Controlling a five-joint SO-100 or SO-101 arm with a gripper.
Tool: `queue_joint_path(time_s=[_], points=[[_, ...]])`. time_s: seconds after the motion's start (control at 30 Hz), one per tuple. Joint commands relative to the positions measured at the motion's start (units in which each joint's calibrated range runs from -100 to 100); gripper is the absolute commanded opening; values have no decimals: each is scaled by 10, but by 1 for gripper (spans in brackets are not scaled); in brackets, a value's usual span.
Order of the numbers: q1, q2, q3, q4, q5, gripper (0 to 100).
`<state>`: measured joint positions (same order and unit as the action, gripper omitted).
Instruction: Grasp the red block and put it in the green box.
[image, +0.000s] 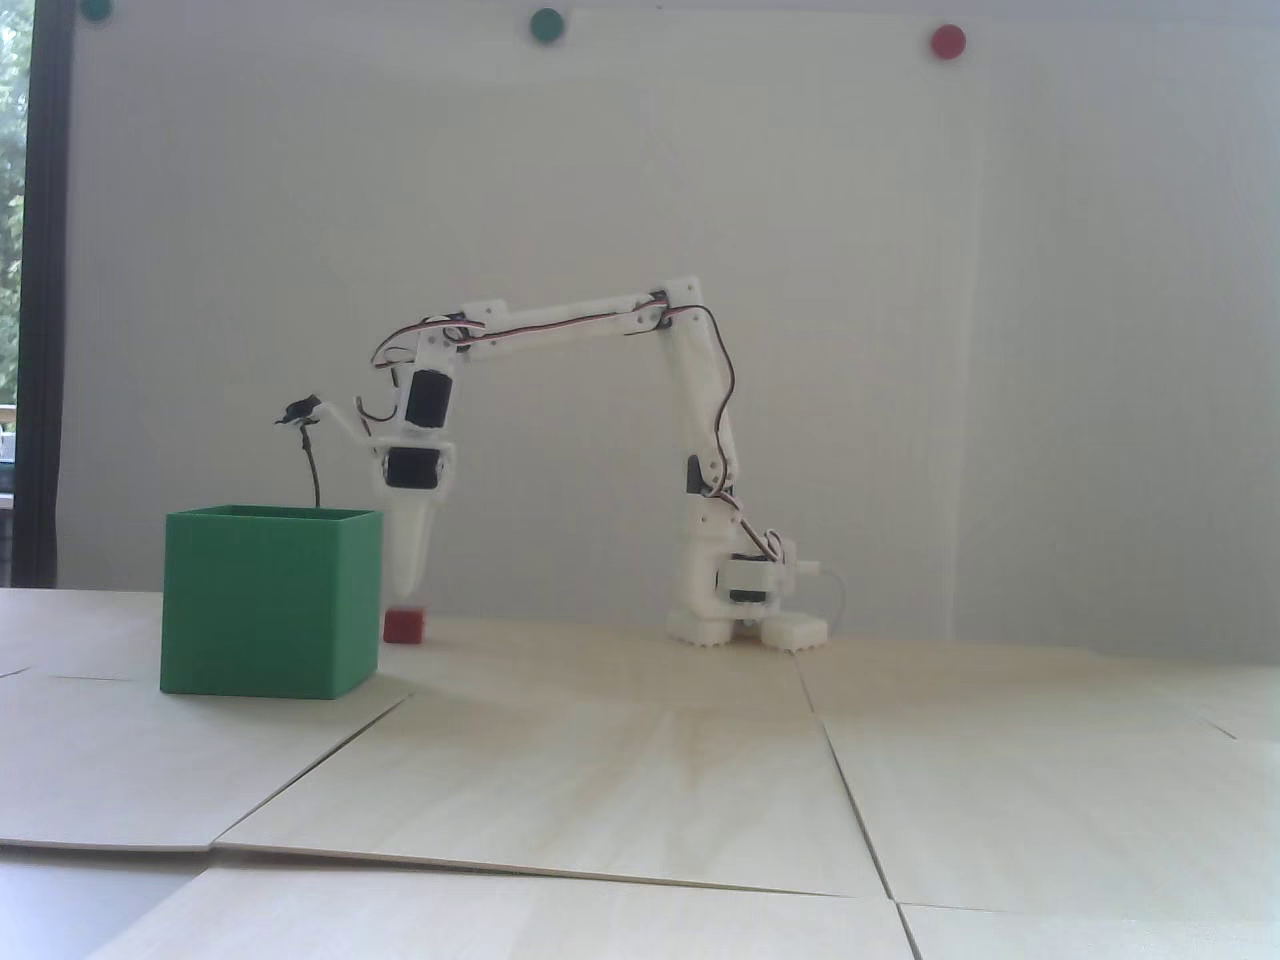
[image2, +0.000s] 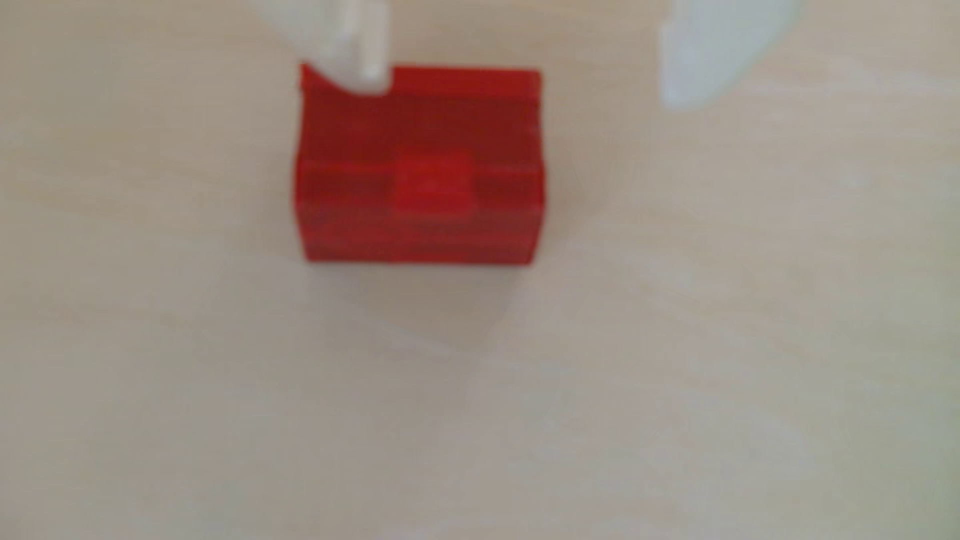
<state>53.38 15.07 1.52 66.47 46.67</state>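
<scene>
Tool (image2: 524, 98) agape over red block (image2: 418, 171), nothing held.

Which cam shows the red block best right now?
Wrist view: the red block fills about a tenth of the frame, top and front face visible though blurred, with the open gripper above it. The fixed view shows it only as a tiny red shape on the table, beside the green box.

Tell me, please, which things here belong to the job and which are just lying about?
Job: red block, green box, gripper, open above the block.
Bystanders: green wall dots, red wall dot, wooden table panels.
</scene>
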Motion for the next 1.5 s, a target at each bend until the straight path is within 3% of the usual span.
queue_joint_path(time_s=[0.0,1.17,1.47], points=[[8,-47,-23,3,1,19],[12,-11,-23,11,4,19],[9,-11,-29,65,5,19]])
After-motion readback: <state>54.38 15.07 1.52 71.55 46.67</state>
